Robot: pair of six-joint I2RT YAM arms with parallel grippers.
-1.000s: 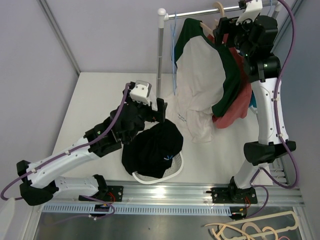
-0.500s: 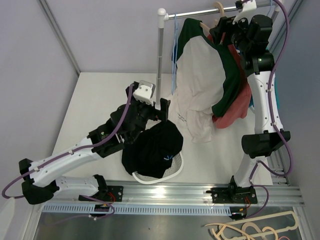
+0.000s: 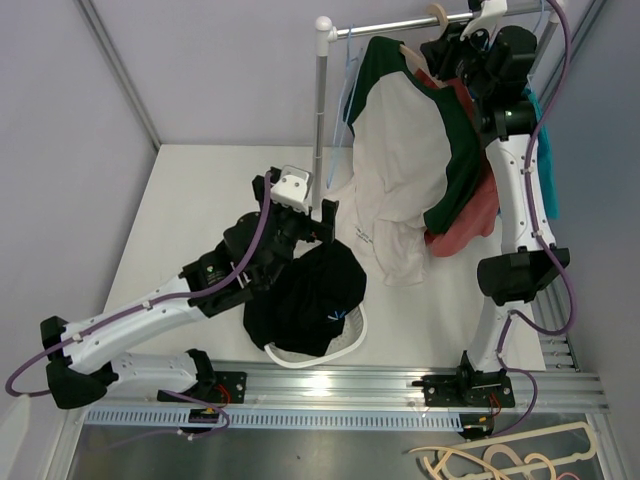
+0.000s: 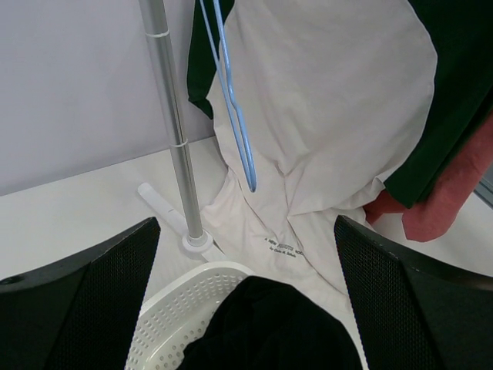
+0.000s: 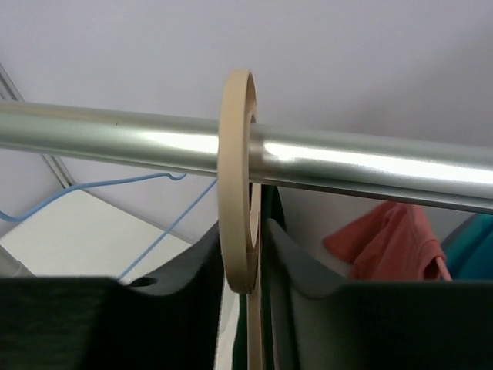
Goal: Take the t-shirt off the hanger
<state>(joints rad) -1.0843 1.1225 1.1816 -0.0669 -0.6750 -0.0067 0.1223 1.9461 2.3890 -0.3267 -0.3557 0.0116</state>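
A cream and dark green t-shirt (image 3: 400, 150) (image 4: 323, 100) hangs from a wooden hanger (image 3: 437, 14) (image 5: 235, 177) on the rail (image 3: 400, 25) (image 5: 370, 166), its hem trailing onto the table. My right gripper (image 3: 452, 40) (image 5: 258, 254) is up at the rail, shut on the hanger's neck just under the hook, with green cloth hanging beyond the fingers. My left gripper (image 3: 296, 205) (image 4: 245, 231) hovers high over the basket, open and holding nothing, and faces the shirt's lower part.
A white basket (image 3: 300, 360) (image 4: 177, 301) holds a black garment (image 3: 305, 295) (image 4: 277, 324). The rack pole (image 3: 320, 110) (image 4: 173, 131) stands beside a bare blue hanger (image 3: 347, 100) (image 4: 235, 116). Red (image 3: 470, 220) and teal (image 3: 545, 150) garments hang behind. Loose hangers (image 3: 510, 460) lie at the near edge.
My right gripper shifted at the rail and its jaws closed round the hanger's neck. The left arm shifted slightly toward the rack, still open.
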